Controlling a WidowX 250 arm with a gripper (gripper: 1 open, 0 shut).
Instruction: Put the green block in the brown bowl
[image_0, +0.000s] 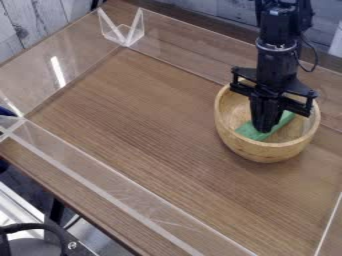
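Observation:
The brown bowl (238, 146) stands on the wooden table at the right. Inside its hollow lies the green block (253, 130), tilted against the bowl's inner wall. My black gripper (269, 120) reaches straight down into the bowl, and its fingers are shut on the middle of the green block. The fingers hide the block's centre, so green shows on either side of them.
A clear plastic wall (80, 150) borders the wooden tabletop (134, 110) on the left and front. A small clear bracket (123, 28) stands at the far back left. The table's right edge runs close behind the bowl.

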